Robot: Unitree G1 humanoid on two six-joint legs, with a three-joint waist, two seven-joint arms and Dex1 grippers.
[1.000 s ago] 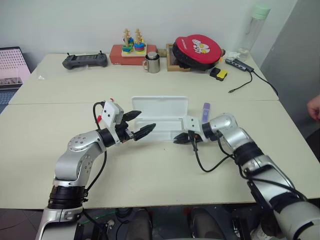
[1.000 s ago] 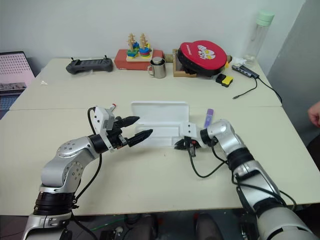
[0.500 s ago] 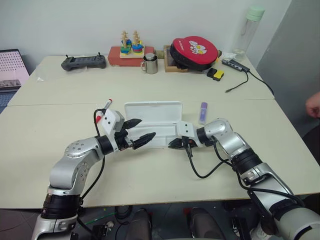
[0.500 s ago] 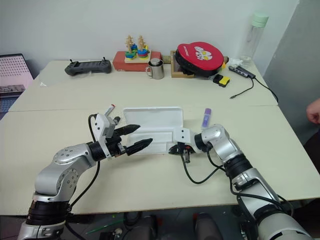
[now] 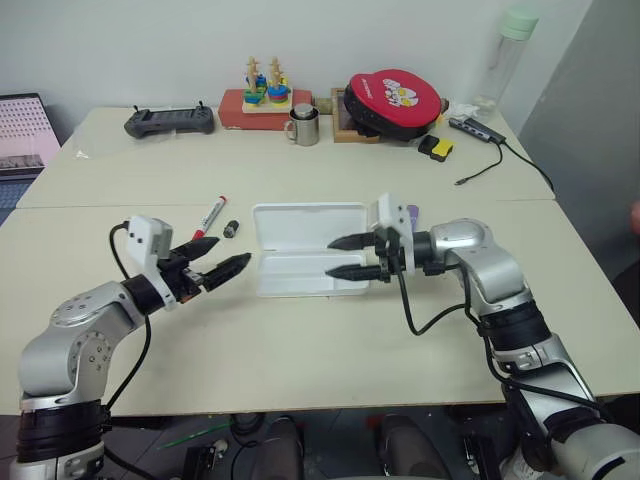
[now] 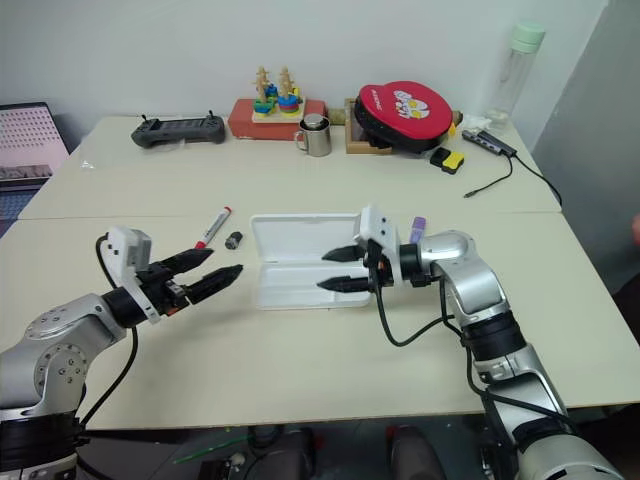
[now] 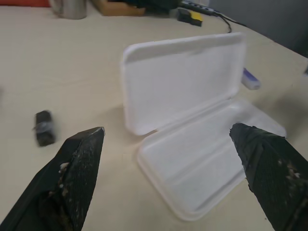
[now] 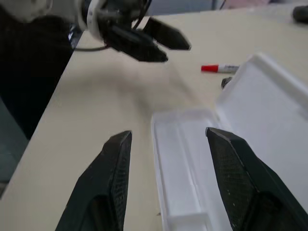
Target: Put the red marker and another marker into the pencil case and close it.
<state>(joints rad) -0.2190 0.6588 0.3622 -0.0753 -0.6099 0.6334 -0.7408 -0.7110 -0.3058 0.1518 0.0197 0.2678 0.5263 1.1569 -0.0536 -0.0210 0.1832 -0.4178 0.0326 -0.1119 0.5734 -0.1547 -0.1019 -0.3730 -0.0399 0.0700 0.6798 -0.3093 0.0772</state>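
Observation:
The white pencil case [image 5: 305,225] lies open on the table, its lid folded back, and nothing lies in its tray [image 7: 207,163]. To its left lie the red marker [image 5: 208,215] and a small black cap [image 5: 230,228]. The lavender marker [image 6: 418,228] lies beyond the case's right end, partly hidden behind my right wrist. My right gripper [image 5: 345,257] hovers open over the case's right end, pointing left. Left of the case, clear of it, my left gripper [image 5: 215,262] is open and holds nothing.
Along the table's far edge stand a black controller [image 5: 170,122], a wooden stacking toy [image 5: 262,88], a metal mug [image 5: 305,127], a red round case [image 5: 392,100] and a bottle [image 5: 505,55]. A cable [image 5: 500,160] trails at the far right.
My left gripper has drawn back to the left, away from the case. My right gripper has risen from the table at the case's front right and has opened.

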